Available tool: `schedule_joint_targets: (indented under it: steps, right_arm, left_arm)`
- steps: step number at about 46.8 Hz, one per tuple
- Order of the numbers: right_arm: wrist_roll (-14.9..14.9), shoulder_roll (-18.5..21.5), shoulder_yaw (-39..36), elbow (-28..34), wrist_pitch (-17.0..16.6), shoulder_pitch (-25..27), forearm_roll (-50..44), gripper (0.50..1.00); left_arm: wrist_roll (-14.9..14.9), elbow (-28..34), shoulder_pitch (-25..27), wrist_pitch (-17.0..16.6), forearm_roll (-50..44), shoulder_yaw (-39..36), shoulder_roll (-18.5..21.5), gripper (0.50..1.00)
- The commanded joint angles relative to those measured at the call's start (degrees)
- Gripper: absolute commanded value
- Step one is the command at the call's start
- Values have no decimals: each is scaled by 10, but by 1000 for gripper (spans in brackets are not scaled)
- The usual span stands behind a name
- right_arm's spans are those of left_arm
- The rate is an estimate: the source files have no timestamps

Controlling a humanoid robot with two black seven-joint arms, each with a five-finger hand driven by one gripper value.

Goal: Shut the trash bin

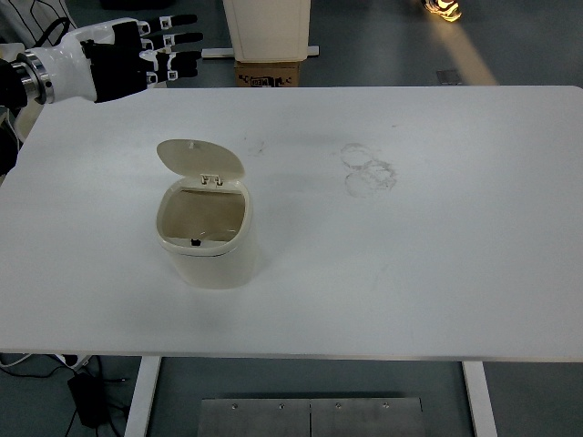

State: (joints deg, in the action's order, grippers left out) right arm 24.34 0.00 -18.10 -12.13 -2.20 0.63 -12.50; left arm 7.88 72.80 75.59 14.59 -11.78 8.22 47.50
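A small cream trash bin point(208, 238) stands on the white table point(410, 255), left of centre. Its round lid point(201, 159) is swung up and back on its hinge, so the inside shows, with a small dark thing at the front inner wall. My left hand point(150, 56) comes in at the upper left, above the table's far left corner. Its fingers point(178, 41) are spread and stretched to the right and hold nothing. It is behind and to the left of the bin, well apart from the lid. My right arm is out of view.
Faint ring marks point(369, 171) lie on the table right of centre. Beyond the far edge stand a cream pedestal point(268, 27) with a cardboard box point(269, 73) at its foot.
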Motion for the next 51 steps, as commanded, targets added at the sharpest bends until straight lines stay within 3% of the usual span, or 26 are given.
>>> schedule_joint_targets:
  steps: [1, 16, 24, 51]
  right_arm:
    - [0, 0, 1, 0, 0, 0, 0, 991]
    - [0, 0, 0, 0, 0, 0, 0, 991]
    - [0, 0, 0, 0, 0, 0, 0, 991]
    - [0, 0, 0, 0, 0, -10, 0, 991]
  left_arm:
    - [0, 21, 0, 0, 18, -16, 7, 1000]
    - [6, 73, 0, 3, 77, -43, 22, 1000]
    - [15, 94, 2, 16, 110, -44, 24, 1000]
    - [17, 144, 3, 70, 163, -68, 89, 1000]
